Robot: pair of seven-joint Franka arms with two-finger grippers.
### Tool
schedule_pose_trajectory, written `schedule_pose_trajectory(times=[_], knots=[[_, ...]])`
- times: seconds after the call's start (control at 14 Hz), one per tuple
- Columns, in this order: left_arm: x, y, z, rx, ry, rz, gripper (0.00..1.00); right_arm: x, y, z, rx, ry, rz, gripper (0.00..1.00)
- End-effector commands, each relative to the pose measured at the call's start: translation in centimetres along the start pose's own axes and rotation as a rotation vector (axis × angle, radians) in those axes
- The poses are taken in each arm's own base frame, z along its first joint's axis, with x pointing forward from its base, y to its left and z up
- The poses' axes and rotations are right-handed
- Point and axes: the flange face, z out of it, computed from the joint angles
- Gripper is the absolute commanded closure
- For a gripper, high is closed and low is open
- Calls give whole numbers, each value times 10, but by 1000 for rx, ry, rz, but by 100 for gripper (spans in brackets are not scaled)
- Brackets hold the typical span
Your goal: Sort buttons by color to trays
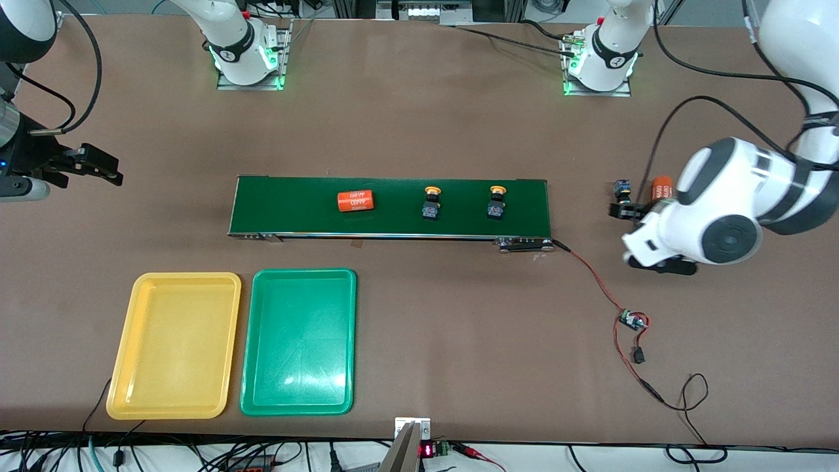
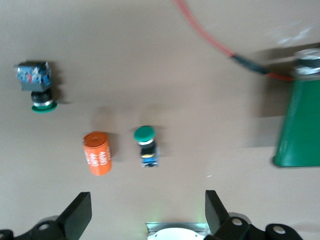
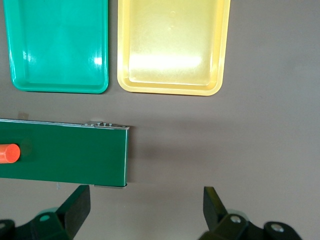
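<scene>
Two yellow-capped buttons [image 1: 431, 202] [image 1: 496, 202] sit on the dark-green belt [image 1: 393, 223]. Two green-capped buttons [image 2: 145, 145] [image 2: 37, 87] lie on the bare table off the belt's end toward the left arm. Only one green button [image 1: 621, 189] shows in the front view; the arm hides the other. My left gripper [image 1: 639, 229] [image 2: 145, 215] hovers over that spot, open and empty. The yellow tray [image 1: 175, 344] [image 3: 172, 45] and green tray [image 1: 299, 341] [image 3: 57, 45] lie side by side nearer the front camera. My right gripper [image 1: 105, 169] [image 3: 145, 210] hangs open and empty off the belt's other end.
An orange numbered cylinder [image 1: 355, 200] [image 3: 9, 152] lies on the belt. Another orange cylinder [image 1: 661, 190] [image 2: 97, 152] lies between the green buttons. A red wire [image 1: 593, 275] [image 2: 210, 35] runs from the belt's end to a small circuit board [image 1: 632, 321].
</scene>
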Motion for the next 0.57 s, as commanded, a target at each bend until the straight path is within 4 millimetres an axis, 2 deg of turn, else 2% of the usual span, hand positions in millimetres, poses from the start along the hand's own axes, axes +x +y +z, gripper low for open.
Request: schedule_pose_trajectory(times=[0.0,0.14,0.29,0.36,0.5], knots=[[-19,-20,35,15,18,13,0,7,-25,14,22,-23,-27,0],[-36,-22,65,57,93,32,0,21,-63,36,36,-31,-80,0],[-49,-31,97,75,166,61,0,39,-106,67,24,-17,-146,0],[-51,-39,110,62,181,82,0,44,-125,80,23,-11,-170,0],[-54,-68,130,36,214,104,0,50,-174,100,71,-4,-110,0]])
